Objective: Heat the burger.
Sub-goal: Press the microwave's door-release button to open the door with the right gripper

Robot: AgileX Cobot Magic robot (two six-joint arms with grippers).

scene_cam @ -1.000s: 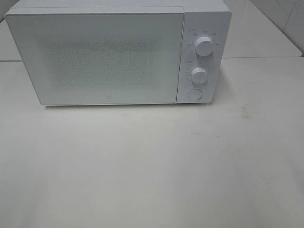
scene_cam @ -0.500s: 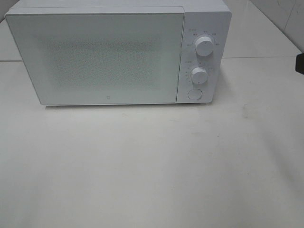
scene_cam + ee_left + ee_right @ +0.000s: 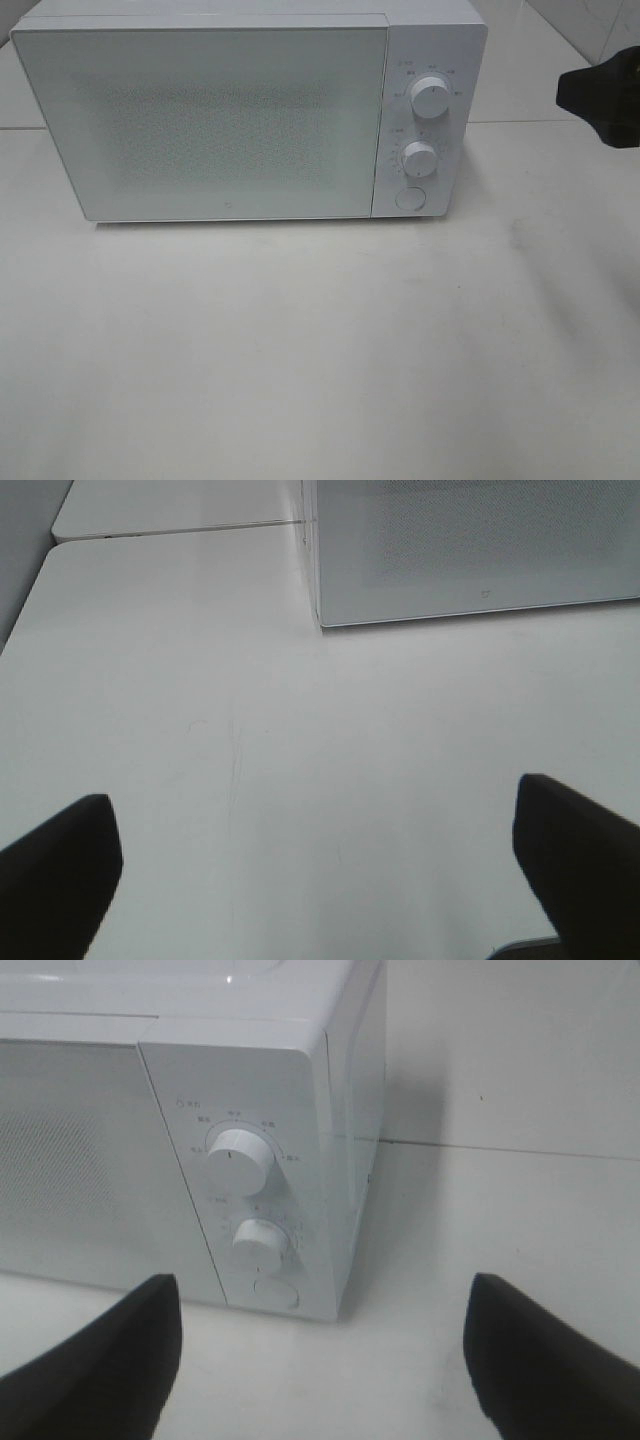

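— While the door (image 3: 200,120) of the microwave (image 3: 425,35) is standing shut, where is the burger lying?
— I cannot tell. Left gripper (image 3: 320,880) and right gripper (image 3: 320,1370) are gaping wide, holding nothing; the right is hovering at three o'clock from the knobs (image 3: 430,97).

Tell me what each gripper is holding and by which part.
Nothing is held. The left gripper stands open over the table; the right gripper stands open, facing the microwave.

Bright diffuse light, washed-out whites, faint soft shadows, mild overall blur
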